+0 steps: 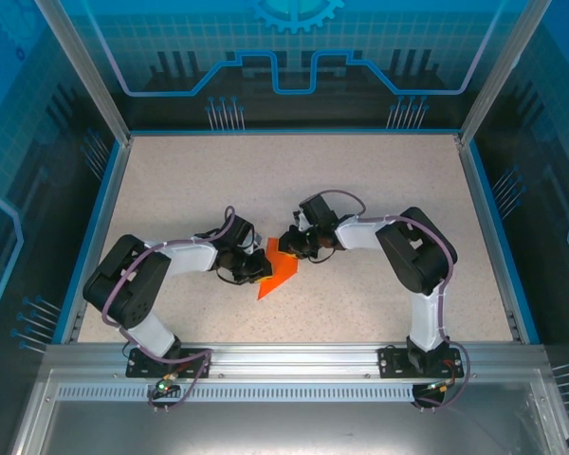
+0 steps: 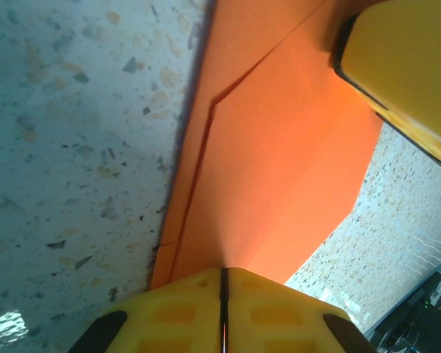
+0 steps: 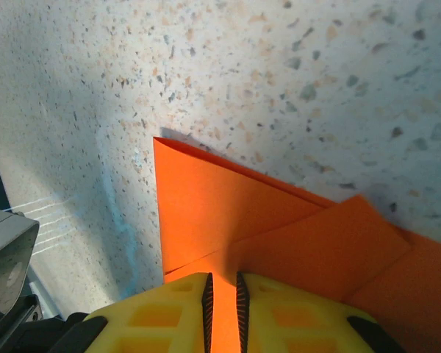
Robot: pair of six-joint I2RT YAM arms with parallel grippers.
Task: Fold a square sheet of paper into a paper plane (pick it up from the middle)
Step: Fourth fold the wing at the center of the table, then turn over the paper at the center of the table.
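Orange square sheet of paper (image 1: 280, 275), half-creased, mid-fold: left pincer (image 2: 223, 273) clamped on it, right pincer part open over it. Next needs an aligned crease, I reckon.

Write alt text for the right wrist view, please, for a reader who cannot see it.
Folded orange paper lies on a speckled table, one sharp corner at upper left. The right gripper has its yellow fingers at the bottom edge, nearly closed, with orange showing in the narrow gap between them.

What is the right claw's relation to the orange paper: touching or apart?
Touching. Right wrist view: the right claw has the orange paper showing between its part-open jaws.
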